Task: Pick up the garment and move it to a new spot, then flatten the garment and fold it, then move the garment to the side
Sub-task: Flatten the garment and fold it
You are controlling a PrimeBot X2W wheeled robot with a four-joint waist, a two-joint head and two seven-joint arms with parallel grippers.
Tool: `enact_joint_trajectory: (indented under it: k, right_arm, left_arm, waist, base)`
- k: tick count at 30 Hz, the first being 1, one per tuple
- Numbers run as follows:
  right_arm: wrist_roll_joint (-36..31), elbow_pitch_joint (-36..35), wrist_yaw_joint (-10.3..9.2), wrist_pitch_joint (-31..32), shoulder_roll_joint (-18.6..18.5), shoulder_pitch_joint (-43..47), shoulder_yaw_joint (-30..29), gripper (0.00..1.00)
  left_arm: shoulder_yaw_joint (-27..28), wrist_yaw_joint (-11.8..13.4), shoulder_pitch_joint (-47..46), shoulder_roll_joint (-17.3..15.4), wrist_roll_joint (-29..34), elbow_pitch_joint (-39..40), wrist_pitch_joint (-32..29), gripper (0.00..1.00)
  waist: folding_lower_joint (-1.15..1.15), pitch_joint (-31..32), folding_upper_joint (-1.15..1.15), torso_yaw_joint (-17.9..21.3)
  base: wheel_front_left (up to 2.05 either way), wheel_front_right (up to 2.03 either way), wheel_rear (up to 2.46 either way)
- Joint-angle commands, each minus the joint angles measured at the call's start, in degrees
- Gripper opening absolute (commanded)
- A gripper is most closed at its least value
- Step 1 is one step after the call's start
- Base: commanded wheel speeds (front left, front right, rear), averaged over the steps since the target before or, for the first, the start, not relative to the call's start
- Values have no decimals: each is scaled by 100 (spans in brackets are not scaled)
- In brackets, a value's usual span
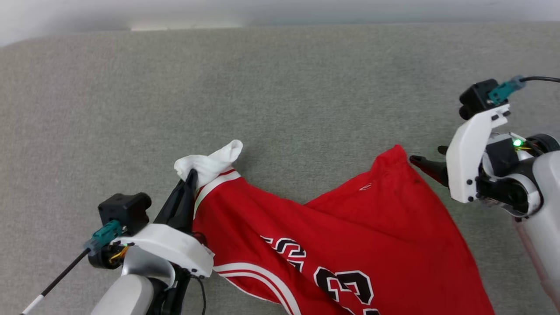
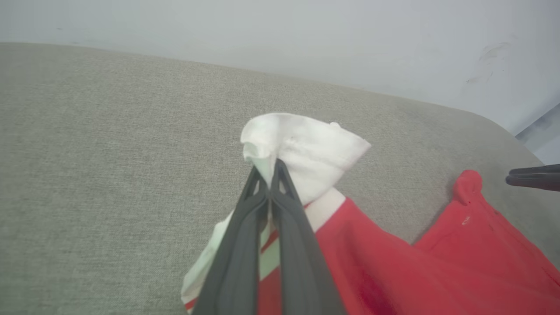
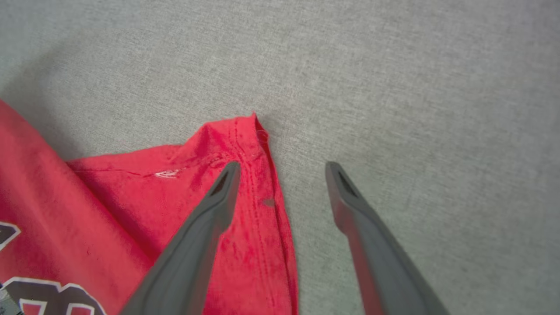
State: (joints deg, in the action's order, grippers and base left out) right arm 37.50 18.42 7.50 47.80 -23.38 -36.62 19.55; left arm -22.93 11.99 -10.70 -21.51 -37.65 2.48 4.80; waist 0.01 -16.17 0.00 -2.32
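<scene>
**Head view.** The garment is laid on the grey fabric surface, with its red body at lower centre and its white sleeve raised at the left. The left tool is clamped on that sleeve. The right tool is held just beside the garment's upper right corner.

**Left wrist view.** The left tool is seen closed, and the white sleeve is pinched between its fingers and bunched above the tips. The right tool is seen at the right edge, near the red corner.

**Right wrist view.** The right tool is seen with its jaws wide apart. One finger is placed over the red corner. The other is placed over the bare surface.
</scene>
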Motion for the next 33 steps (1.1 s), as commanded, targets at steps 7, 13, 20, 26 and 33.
enact_joint_trajectory:
  k: [7,13,20,26,33]
  right_arm:
    - [295,862,-1,77,232,-351,733,100]
    - [530,1503,0,113,433,-280,1162,0]
    - [510,1547,-2,-734,359,-765,1240,0]
    - [153,1850,-2,-1811,428,-1052,998,0]
    - [-15,2346,-4,-2556,580,-1648,570,0]
  left_arm:
    - [-109,-130,-296,141,38,-189,132,0]
    - [-119,-169,-266,133,-12,-354,185,0]
    - [50,-167,-244,-6,-75,-441,256,0]
    - [297,-310,-865,-312,-164,-611,38,0]
    - [654,-545,-2215,-208,-499,-1516,-8,0]
  waist:
    - [-1,-312,0,-327]
    - [-1,-189,0,-346]
    - [-1,261,0,-149]
    - [-1,787,0,78]
    - [-1,972,0,312]
  base:
    - [0,0,0]
    - [0,0,0]
    - [0,0,0]
    - [0,0,0]
    - [0,0,0]
